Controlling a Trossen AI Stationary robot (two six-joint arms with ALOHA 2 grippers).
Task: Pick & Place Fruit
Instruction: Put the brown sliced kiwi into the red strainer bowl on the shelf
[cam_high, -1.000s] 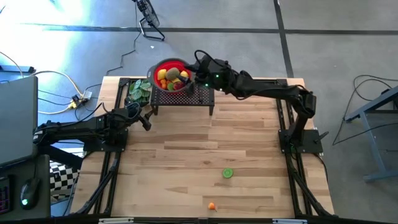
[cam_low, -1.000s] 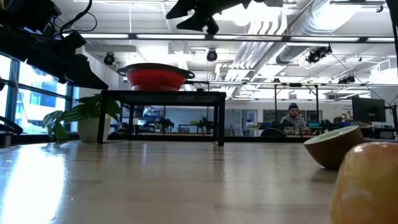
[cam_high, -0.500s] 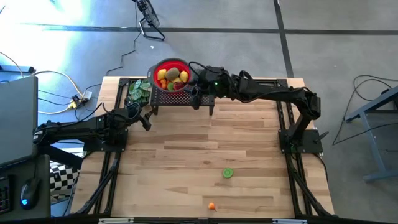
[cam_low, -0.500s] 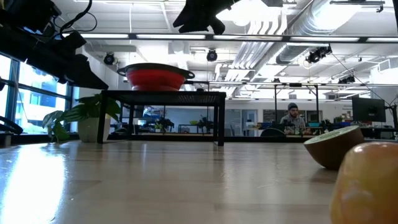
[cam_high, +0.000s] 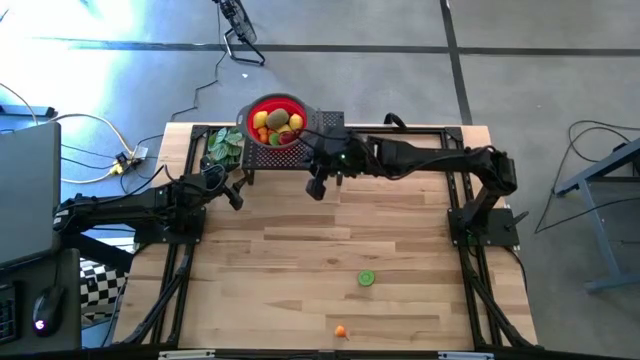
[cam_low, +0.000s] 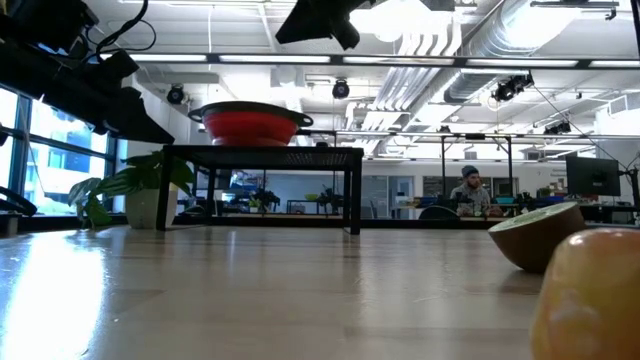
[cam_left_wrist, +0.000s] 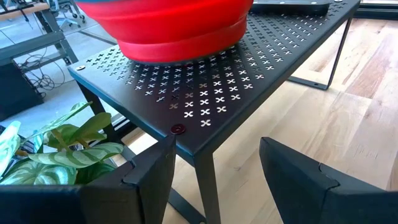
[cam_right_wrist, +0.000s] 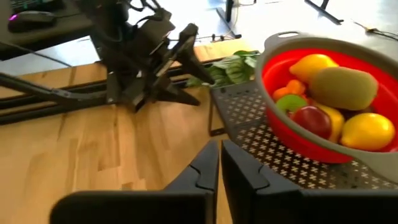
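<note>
A red bowl full of toy fruit stands on a small black perforated stand at the table's far side; yellow lemons, a brown kiwi and red and orange pieces lie in it. A green kiwi half and a small orange piece lie on the table near its front edge. My right gripper is shut and empty, just in front of the stand. My left gripper is open and empty, left of the stand.
A green leafy bunch lies at the far left beside the stand. In the low view the kiwi half and a yellow-orange fruit sit close to the camera. Bare wood lies between the stand and the front edge.
My right gripper has drawn back from over the red bowl toward the table's near edge and now hangs in front of the stand. The fruit in the bowl and on the table has stayed put.
</note>
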